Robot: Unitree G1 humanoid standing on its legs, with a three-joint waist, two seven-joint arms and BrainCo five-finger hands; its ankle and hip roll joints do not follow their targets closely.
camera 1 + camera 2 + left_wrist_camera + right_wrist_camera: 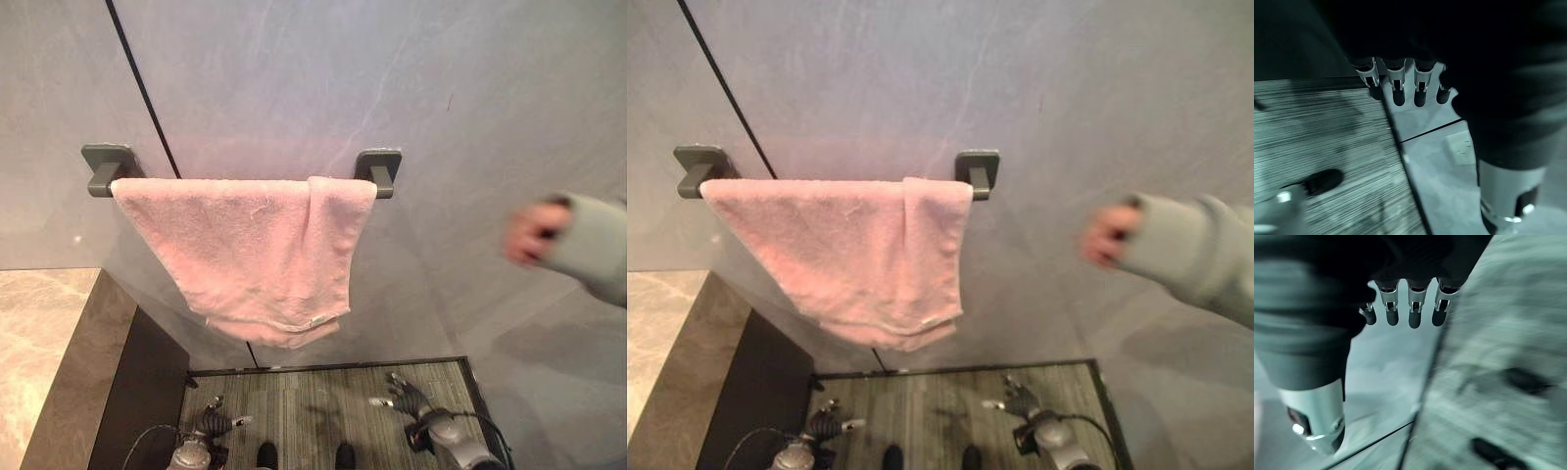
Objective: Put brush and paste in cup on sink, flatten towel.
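Note:
A pink towel (245, 250) hangs over a dark rail on the grey wall, between two brackets (106, 166) (380, 168). Its right end is folded over on itself in a thick strip, and the bottom edge slants. My left hand (211, 423) hangs low by the floor at the lower left, far below the towel. Its fingers (1398, 90) are straight and hold nothing. My right hand (407, 397) is low at the lower right, and its fingers (1413, 313) are likewise straight and empty.
A person's hand (534, 233) in a grey sleeve reaches in from the right, at the towel's height and apart from it. A marble counter (39, 333) with a dark side panel stands at the lower left. Striped flooring (313, 401) lies below.

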